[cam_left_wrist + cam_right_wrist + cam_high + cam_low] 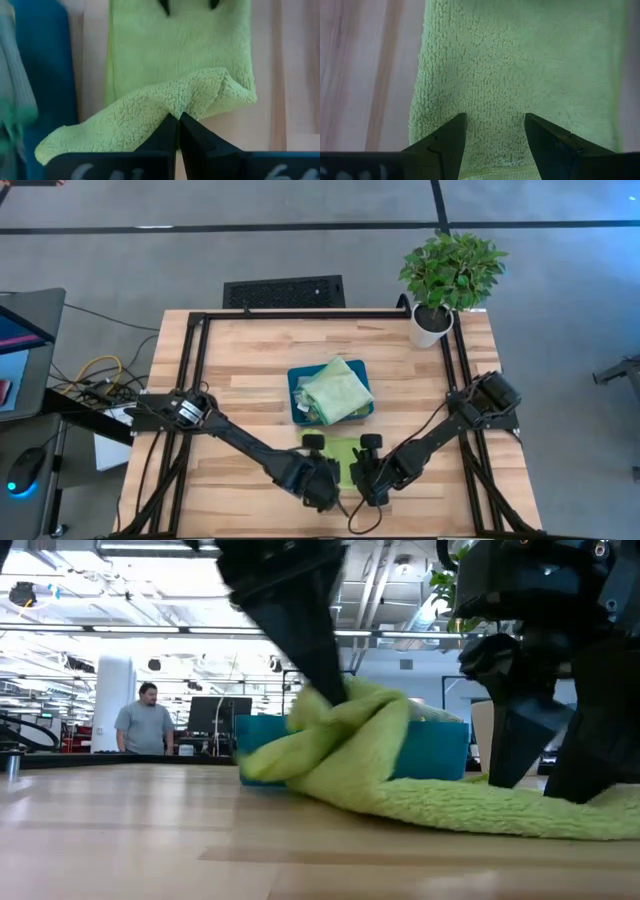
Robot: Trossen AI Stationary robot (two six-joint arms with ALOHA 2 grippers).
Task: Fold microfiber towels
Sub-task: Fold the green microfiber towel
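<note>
Lime green towel (175, 65) lies bunched, left pincer (178, 120) pinching its edge; right pincer (495, 131) wide.

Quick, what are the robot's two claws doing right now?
Left gripper: shut, pinching a bunched edge of the lime green towel.
Right gripper: open, fingers over the same towel, holding nothing.

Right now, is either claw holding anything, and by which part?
The left claw pinches the lime towel by a raised fold at its left edge. The right claw is open over the towel, holding nothing.
</note>
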